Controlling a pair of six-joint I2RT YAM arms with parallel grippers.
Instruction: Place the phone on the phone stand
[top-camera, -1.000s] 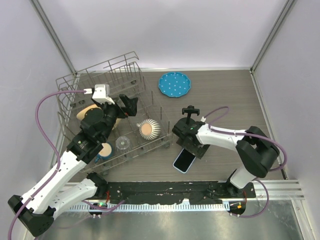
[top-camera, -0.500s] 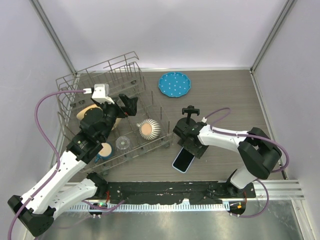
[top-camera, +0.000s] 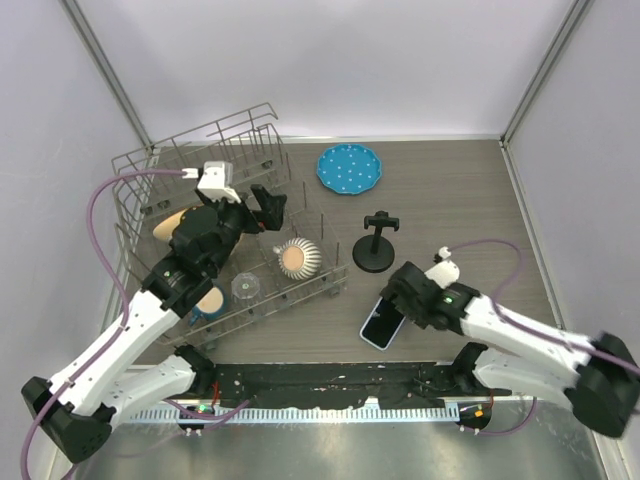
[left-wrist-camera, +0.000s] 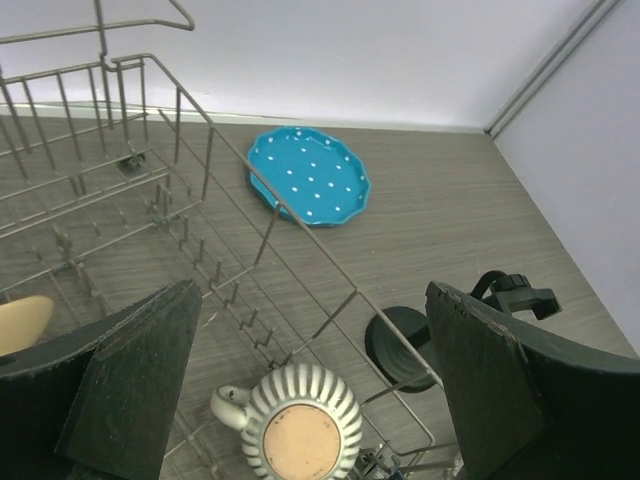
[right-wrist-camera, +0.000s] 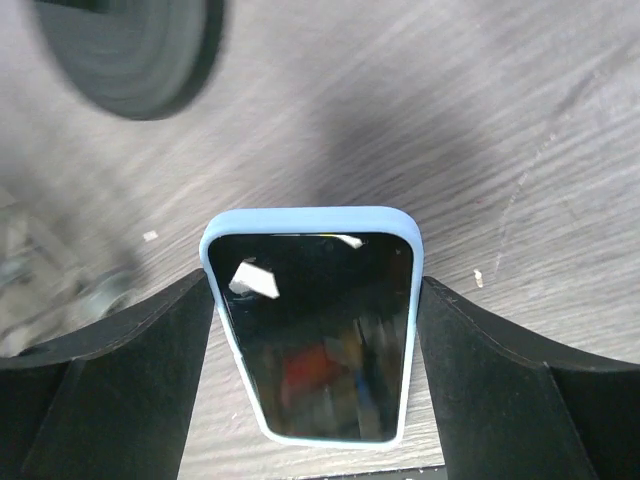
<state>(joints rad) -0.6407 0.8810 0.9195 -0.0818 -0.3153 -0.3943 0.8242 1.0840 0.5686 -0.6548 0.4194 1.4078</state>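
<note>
The phone (top-camera: 382, 323), black screen with a light blue edge, sits between the fingers of my right gripper (top-camera: 398, 306), low over the table near the front edge. In the right wrist view the gripper (right-wrist-camera: 315, 290) is shut on the phone (right-wrist-camera: 312, 345), one finger against each long side. The phone stand (top-camera: 375, 245) stands upright just beyond it; its disc base shows in the right wrist view (right-wrist-camera: 130, 50). My left gripper (top-camera: 268, 208) is open and empty above the dish rack. It also shows open in the left wrist view (left-wrist-camera: 315, 400), with the stand (left-wrist-camera: 400, 345) behind the right finger.
A wire dish rack (top-camera: 200, 165) fills the left side and holds a striped mug (top-camera: 297, 258), a glass (top-camera: 245, 287) and a blue cup (top-camera: 210, 299). A blue dotted plate (top-camera: 350, 169) lies at the back. A black strip (top-camera: 330, 378) runs along the front edge.
My right arm has swung back toward the near right with the phone, uncovering the stand. The phone has shifted a little right. The left gripper has moved slightly right.
</note>
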